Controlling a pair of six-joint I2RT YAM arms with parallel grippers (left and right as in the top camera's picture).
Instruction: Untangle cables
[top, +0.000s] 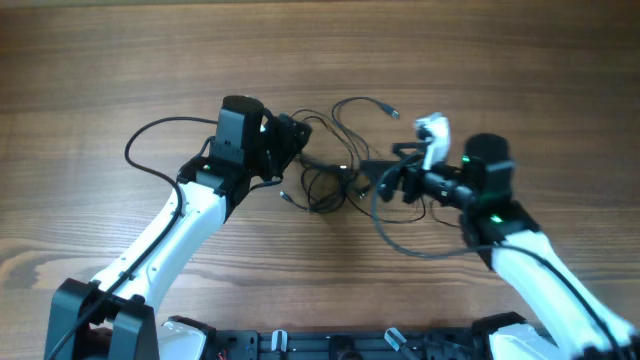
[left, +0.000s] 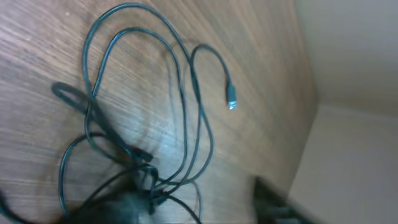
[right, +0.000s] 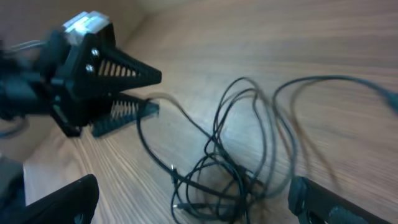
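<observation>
Black cables (top: 330, 175) are showing dark against a brown, wood-grained worktop (top: 100, 60).

The worktop is showing streaks of lighter and darker brown grain running across the overhead frame. The cables are reading as thin black lines, and one plug end (left: 231, 101), upper centre of the left wrist view, is glinting silver. The left arm (top: 185, 220) and right arm (top: 545, 275) are showing white shells with black heads and black jaws. A green light (top: 466, 160) is glowing on the right arm, below a white-grey piece (top: 432, 128).

Right gripper (right: 193, 202) spread wide; left gripper (right: 158, 92) jaws partly apart.
</observation>
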